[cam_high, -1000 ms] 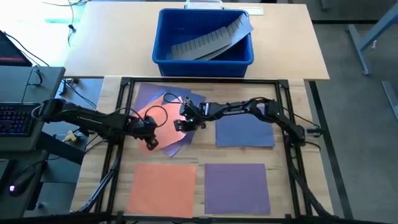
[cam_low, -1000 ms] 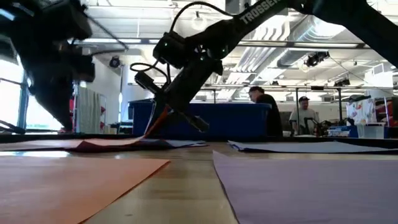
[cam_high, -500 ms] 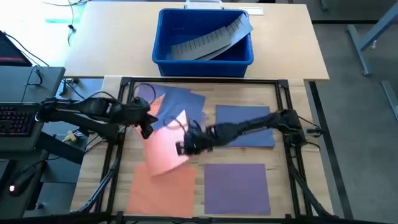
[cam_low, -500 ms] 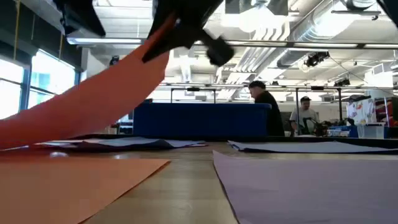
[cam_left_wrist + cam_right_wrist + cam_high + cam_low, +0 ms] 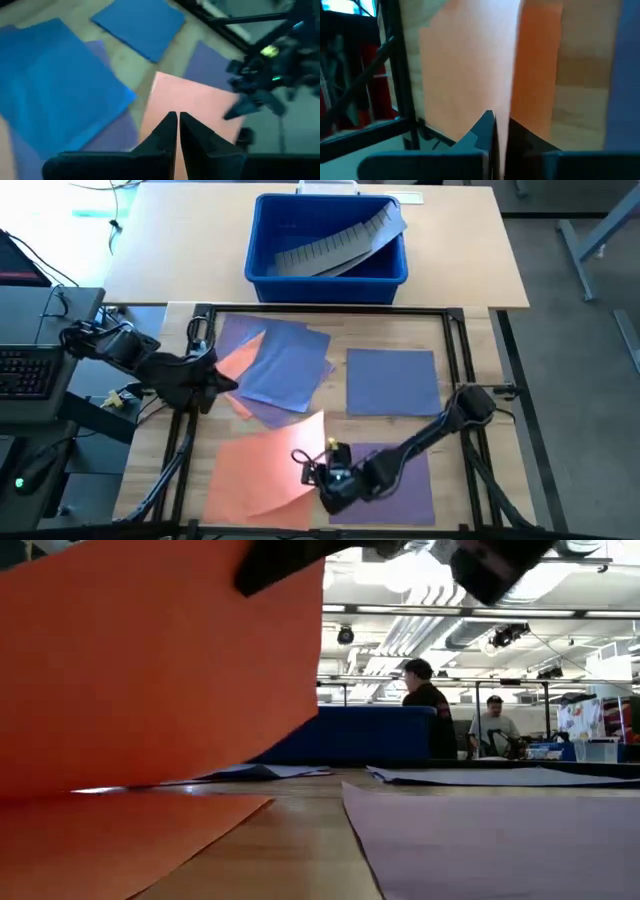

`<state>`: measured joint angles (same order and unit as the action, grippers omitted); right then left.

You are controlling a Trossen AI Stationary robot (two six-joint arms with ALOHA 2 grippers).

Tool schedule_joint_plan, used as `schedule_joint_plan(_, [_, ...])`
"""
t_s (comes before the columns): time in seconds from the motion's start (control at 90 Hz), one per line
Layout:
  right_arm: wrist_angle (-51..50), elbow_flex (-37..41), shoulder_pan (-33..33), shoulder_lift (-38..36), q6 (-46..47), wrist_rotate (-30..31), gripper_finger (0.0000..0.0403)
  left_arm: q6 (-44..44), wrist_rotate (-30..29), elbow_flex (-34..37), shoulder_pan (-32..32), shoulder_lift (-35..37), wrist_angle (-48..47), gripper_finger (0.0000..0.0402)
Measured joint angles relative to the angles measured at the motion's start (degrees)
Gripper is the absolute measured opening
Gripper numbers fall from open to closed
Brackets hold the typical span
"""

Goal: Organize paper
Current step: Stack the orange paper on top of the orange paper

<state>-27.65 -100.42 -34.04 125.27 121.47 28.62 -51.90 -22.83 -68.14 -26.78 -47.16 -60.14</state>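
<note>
My right gripper (image 5: 325, 473) is clamped on an orange sheet (image 5: 270, 460), lifted above another orange sheet (image 5: 225, 495); my left gripper (image 5: 222, 383), fingers together, sits beside the blue sheet (image 5: 288, 365).

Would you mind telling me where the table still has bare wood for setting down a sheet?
Bare wood runs between the mixed pile, blue sheet and purple sheet. Crowded where the right gripper holds the orange sheet.
</note>
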Motion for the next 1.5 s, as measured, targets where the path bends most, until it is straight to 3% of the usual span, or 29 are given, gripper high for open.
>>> schedule_joint_plan(0.122, [5.97, 0.0, -0.88, 1.65, -0.17, 1.42, 0.0, -2.96, -0.09, -1.41, -3.4, -0.26, 0.0, 0.0])
schedule_joint_plan(0.511, [11.09, -0.02, -0.46, 2.02, -2.55, 2.66, 0.0, -6.42, 0.28, -1.53, -14.13, -4.26, -3.58, 0.0])
schedule_joint_plan(0.744, [13.88, -0.68, -0.64, 2.02, 0.29, 3.85, 0.0, -7.04, -1.73, -1.51, -17.01, -8.45, -5.2, 0.0])
schedule_joint_plan(0.867, [10.44, -5.84, -0.53, 4.34, 1.09, 3.87, 0.0, -7.04, -1.7, -1.49, -17.73, -10.1, -5.22, 0.0])
schedule_joint_plan(1.067, [1.32, -20.99, 0.12, 14.88, 3.08, 1.53, 0.0, -7.05, -1.64, -1.49, -18.93, -11.65, -5.6, 0.0])
schedule_joint_plan(1.289, [-0.93, -34.62, -0.54, 23.94, 4.82, 0.55, 0.0, -7.06, -1.4, -1.49, -19.48, -12.04, -6.18, 0.0])
schedule_joint_plan(1.5, [-0.75, -33.55, -1.8, 24.2, 5.53, 0.79, 0.0, -7.02, -0.15, -1.49, -19.46, -12.11, -6.33, 0.0])
